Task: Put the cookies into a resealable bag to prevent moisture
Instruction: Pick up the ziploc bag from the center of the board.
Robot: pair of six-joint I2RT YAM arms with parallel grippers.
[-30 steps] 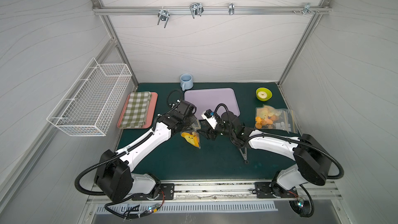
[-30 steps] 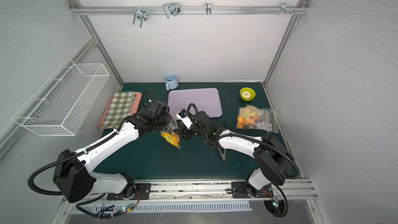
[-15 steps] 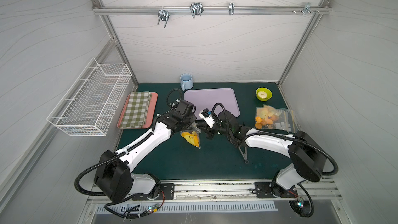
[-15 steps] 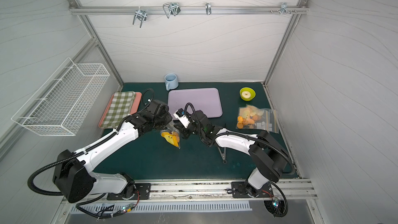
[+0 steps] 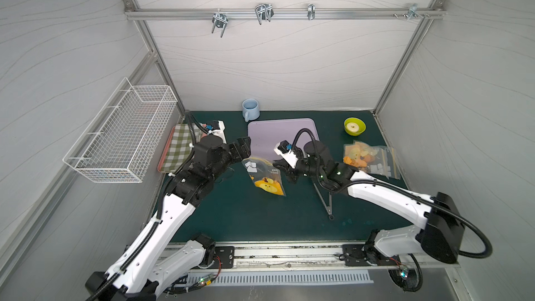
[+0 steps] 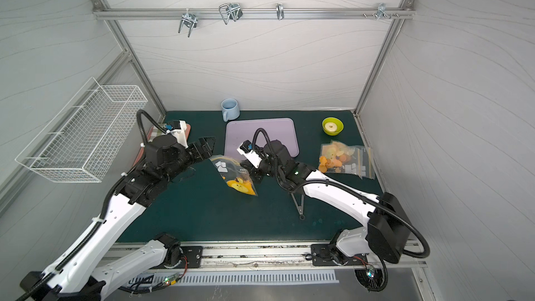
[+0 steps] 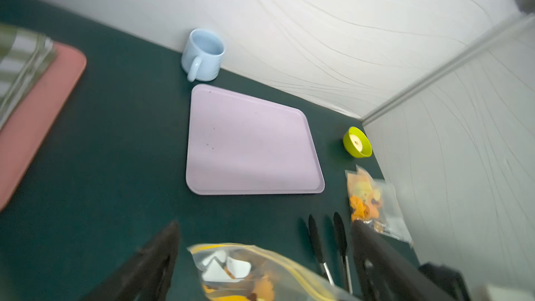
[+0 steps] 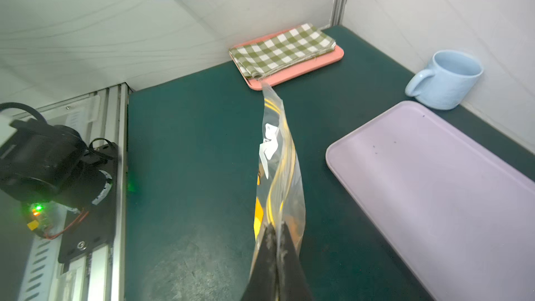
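In both top views the right tool point(image 5: 280, 167) pinches the bag point(image 5: 265, 176); the cookies point(image 5: 357, 157) lie well apart.
Left wrist: the left tool point(image 7: 265, 224) is spread wide by the bag.
Right wrist: jaws pressed on its edge.
Next, I think, its mouth needs opening.

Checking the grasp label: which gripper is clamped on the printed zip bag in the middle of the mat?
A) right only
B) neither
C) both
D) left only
A: the right gripper is shut on the printed zip bag at its edge, while the left gripper stands open.
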